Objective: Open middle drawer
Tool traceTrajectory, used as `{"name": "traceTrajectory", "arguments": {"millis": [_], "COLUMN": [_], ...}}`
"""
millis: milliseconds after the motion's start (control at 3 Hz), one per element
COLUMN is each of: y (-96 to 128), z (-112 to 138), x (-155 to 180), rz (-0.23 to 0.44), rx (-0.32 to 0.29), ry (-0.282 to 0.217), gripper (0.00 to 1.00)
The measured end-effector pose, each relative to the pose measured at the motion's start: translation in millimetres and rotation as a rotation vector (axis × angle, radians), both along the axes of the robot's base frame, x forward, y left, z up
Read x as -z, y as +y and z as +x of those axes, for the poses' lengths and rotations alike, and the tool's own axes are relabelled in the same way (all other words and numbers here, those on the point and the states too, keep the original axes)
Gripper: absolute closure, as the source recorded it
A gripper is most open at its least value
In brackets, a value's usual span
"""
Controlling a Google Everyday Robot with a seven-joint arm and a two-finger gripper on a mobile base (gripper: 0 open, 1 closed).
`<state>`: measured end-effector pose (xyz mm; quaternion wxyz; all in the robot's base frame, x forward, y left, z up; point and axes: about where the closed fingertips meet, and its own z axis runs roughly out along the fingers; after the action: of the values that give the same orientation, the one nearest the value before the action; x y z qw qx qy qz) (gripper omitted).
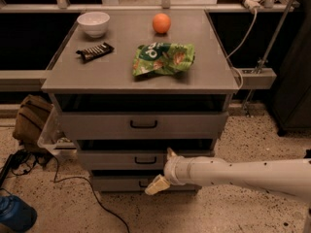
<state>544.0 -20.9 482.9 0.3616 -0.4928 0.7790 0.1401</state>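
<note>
The middle drawer (pixel 108 160) lies just left of the gripper (pixel 164 169), with its black handle (pixel 146 160) beside the upper finger. The gripper's fingers are spread wide and hold nothing. The drawer's contents are hidden. A white bowl (pixel 93 22) stands well above and to the left.

The arm (pixel 243 174) is a smooth white tube dotted with small dark specks, ending in a ribbed white collar. Its hand (pixel 164 169), below the front edge of the bench (pixel 112 74), has two cream wedge-shaped fingers (pixel 158 184), spread apart.
</note>
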Motion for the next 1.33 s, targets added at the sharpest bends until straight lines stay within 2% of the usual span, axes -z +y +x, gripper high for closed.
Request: {"name": "traceTrajectory", "arguments": {"millis": [333,667,1333], "y": [-12.2,-24.8,-20.1], "z": [20.7,42.7,68.6], "x": [4.3,5.9,38.7], "rz": [-0.011,-0.016,-0.003], "rx": [0.049,0.084,0.073], "ry": [-0.044,-0.058,0.01], "gripper": [0.0,0.0,0.0]}}
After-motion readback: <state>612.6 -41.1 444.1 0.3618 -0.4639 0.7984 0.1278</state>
